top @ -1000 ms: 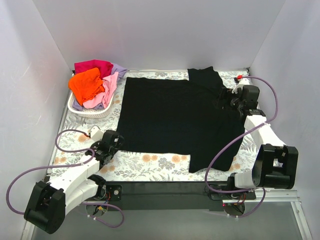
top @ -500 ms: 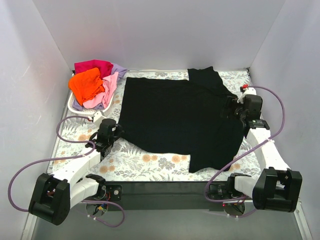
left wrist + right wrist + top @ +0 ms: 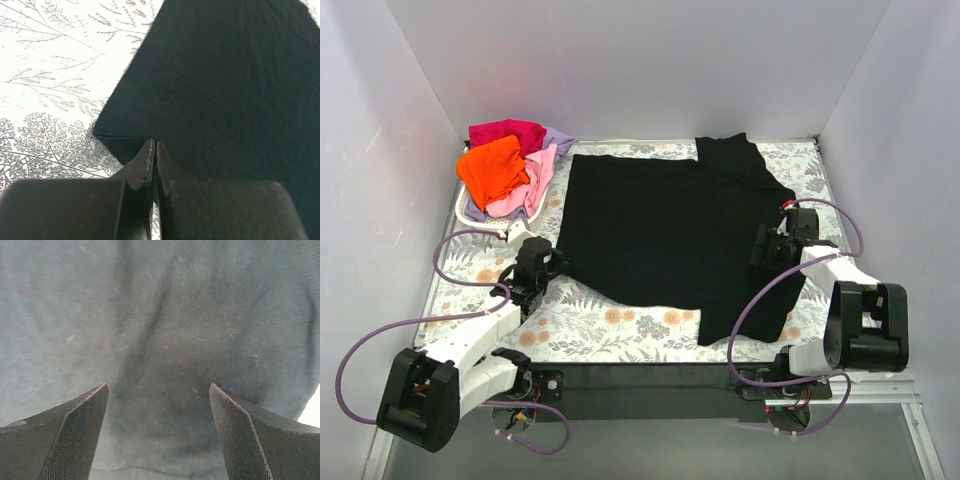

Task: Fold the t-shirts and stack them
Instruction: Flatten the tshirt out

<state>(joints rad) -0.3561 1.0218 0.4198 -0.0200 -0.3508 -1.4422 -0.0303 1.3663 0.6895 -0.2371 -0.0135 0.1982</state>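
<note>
Black t-shirt (image 3: 670, 230) lies spread on the floral table cover (image 3: 610, 325). Left gripper (image 3: 152, 146) is clamped on its near-left hem corner. Right gripper (image 3: 157, 386) is over its right side, jaws apart, holding nothing. Beyond its far-left corner, a white lattice basket (image 3: 512, 224) holds an orange t-shirt (image 3: 495, 170) and a pink t-shirt (image 3: 536, 185), among others.

Basket (image 3: 505, 228) left of spread t-shirt (image 3: 670, 230)
</note>
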